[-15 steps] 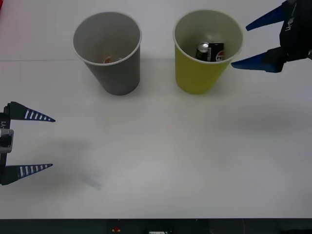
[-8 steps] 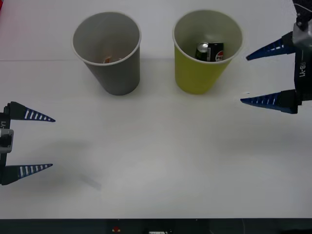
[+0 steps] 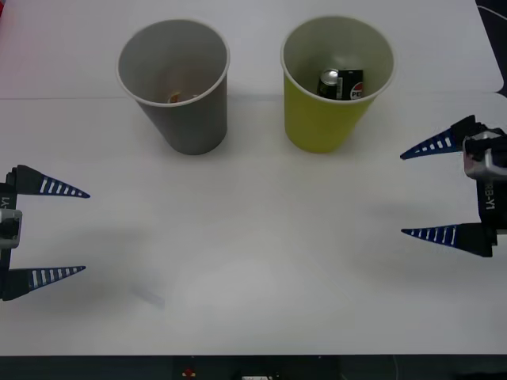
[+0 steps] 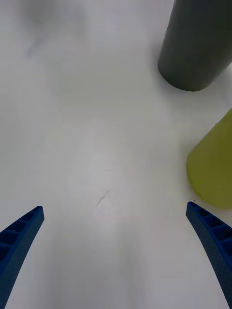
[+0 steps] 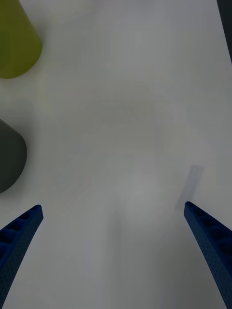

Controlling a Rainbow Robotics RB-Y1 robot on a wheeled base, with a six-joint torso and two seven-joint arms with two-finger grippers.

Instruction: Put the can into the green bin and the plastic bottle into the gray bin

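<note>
The black can (image 3: 342, 84) lies inside the green bin (image 3: 317, 123), which stands at the back right of the white table. The gray bin (image 3: 190, 123) stands to its left. Low inside the gray bin a small orange bit (image 3: 174, 97) shows; I cannot make out the plastic bottle itself. My right gripper (image 3: 402, 194) hovers open and empty at the table's right side, nearer than the green bin. Its wrist view has the gripper (image 4: 114, 207) over bare table with the gray bin (image 4: 195, 48) and green bin (image 4: 215, 166) beyond. My left gripper (image 3: 87, 231) is open and empty at the left edge.
A faint pale strip (image 3: 149, 295) lies flat on the table near the left gripper, also seen as a strip (image 5: 190, 188) in the left wrist view. There the green bin (image 5: 14, 43) and gray bin (image 5: 7, 154) stand off to one side.
My right gripper has drawn back from beside the green bin's rim toward the near right of the table, staying open. The left arm has not moved.
</note>
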